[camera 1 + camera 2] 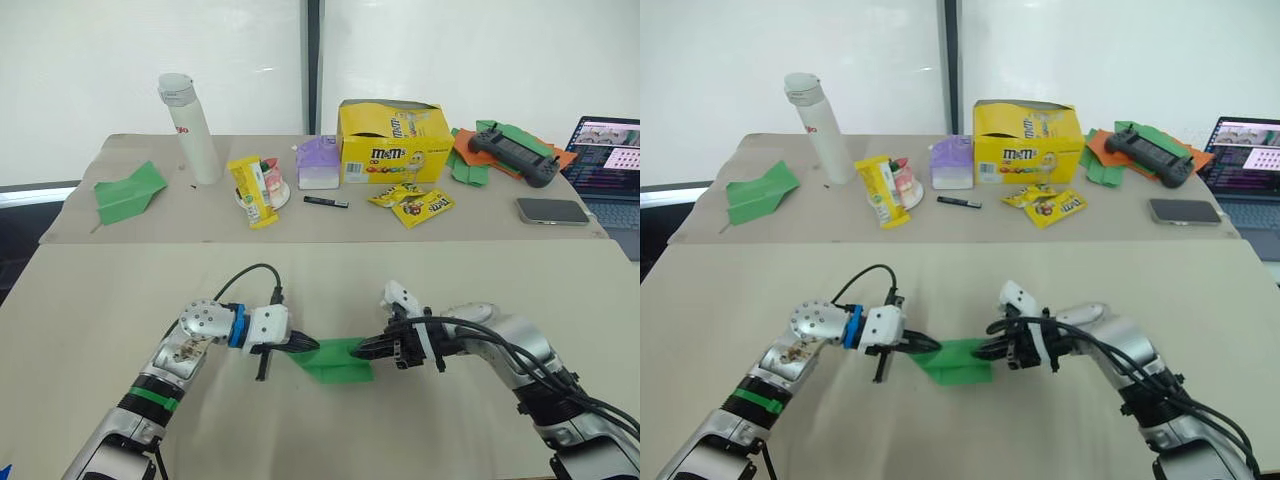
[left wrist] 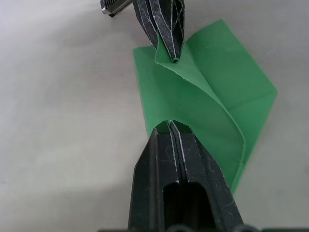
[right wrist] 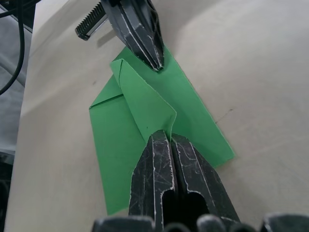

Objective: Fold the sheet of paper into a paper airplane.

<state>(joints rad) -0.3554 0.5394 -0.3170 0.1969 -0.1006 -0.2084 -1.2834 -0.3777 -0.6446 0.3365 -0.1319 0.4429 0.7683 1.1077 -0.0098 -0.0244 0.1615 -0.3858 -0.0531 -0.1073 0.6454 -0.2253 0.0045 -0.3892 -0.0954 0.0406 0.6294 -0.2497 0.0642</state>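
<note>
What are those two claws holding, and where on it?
Both hold the sheet of paper: the right gripper pinches its raised folded flap and the left gripper presses down on the flat part beside it, jaws shut.

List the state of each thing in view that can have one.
sheet of paper: partly folded, one flap lifted, pinched by the right claw.
left claw: shut, pressing on the paper.
right claw: shut on the paper.
yellow candy box: top open.
white bottle: upright, capped.
laptop: open, screen lit.
phone: flat, screen dark.
</note>
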